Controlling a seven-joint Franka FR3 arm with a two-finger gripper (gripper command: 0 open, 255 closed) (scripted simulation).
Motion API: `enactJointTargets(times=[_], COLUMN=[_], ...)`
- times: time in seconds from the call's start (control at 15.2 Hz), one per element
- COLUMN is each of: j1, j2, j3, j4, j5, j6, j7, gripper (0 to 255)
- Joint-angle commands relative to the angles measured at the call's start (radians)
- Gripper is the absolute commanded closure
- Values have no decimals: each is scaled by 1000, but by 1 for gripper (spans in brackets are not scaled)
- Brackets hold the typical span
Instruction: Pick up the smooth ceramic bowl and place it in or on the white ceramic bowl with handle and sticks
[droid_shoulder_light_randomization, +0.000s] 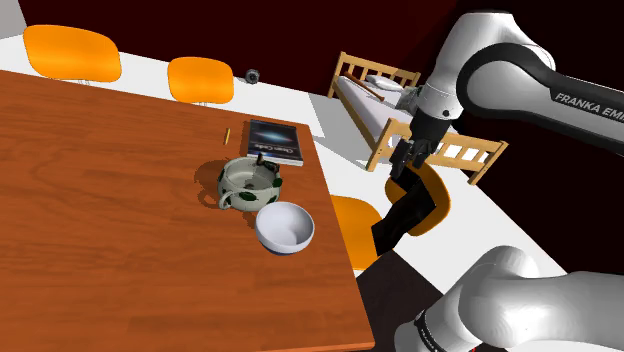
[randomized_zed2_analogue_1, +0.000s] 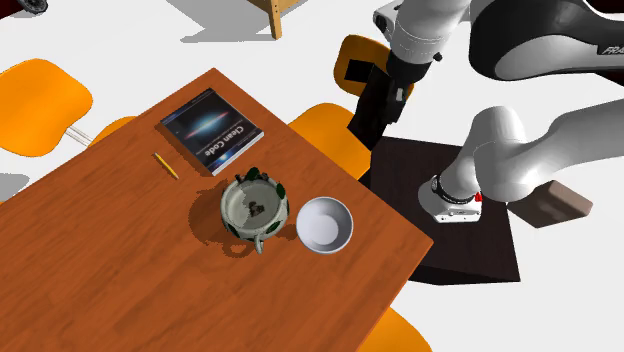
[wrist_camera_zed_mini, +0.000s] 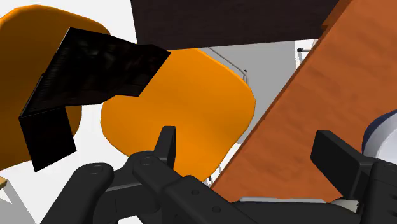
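A: A wooden worktop (droid_shoulder_light_randomization: 100, 210) in a room with a white floor and dark red walls. Where is the tool?

B: The tool (droid_shoulder_light_randomization: 410, 168) hangs off the worktop, out past its edge, with its fingers (wrist_camera_zed_mini: 167, 143) spread and nothing between them. An orange chair (wrist_camera_zed_mini: 184, 108) sits below it, and a black angled shape (droid_shoulder_light_randomization: 405, 215) stands just beside and lower.

A: And the thing to lift?

B: The smooth bowl (droid_shoulder_light_randomization: 285, 228), white inside and mouth up, lies lower than the tool and inward across that edge. The book is the nearest thing to the tool on the wood.

A: Any long axis to line up with?

B: None, it's round. I'd judge that a pinch on any part of the rim would serve.

A: The goal?

B: The handled bowl (droid_shoulder_light_randomization: 247, 184), white with green spots and something dark inside, sits just beyond the smooth bowl from the tool. The two are close beside each other and seemingly not touching.

A: Room to move?

B: Bare wood flanks both bowls, and the book (droid_shoulder_light_randomization: 273, 141) lies behind the handled one. As I see it, the tool must cross the edge, come over the bowl and descend. The narrow gap between the bowls is the tight spot.
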Motion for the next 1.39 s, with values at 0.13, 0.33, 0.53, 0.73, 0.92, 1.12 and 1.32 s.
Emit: enactJointTargets(times=[0.13, 0.33, 0.53, 0.73, 0.92, 1.12, 1.32], j1=[15, 37, 58, 77, 93, 107, 114], j2=[31, 86, 151, 225, 307, 395, 449], j3=[28, 71, 114, 156, 198, 239, 261], j4=[-13, -24, -24, -13, 8, 41, 52], j5=[30, 73, 111, 144, 171, 189, 195], j6=[41, 105, 171, 236, 300, 360, 406], j7=[37, 90, 141, 191, 239, 287, 314], gripper=[0, 0, 0, 0, 0, 0, 0])
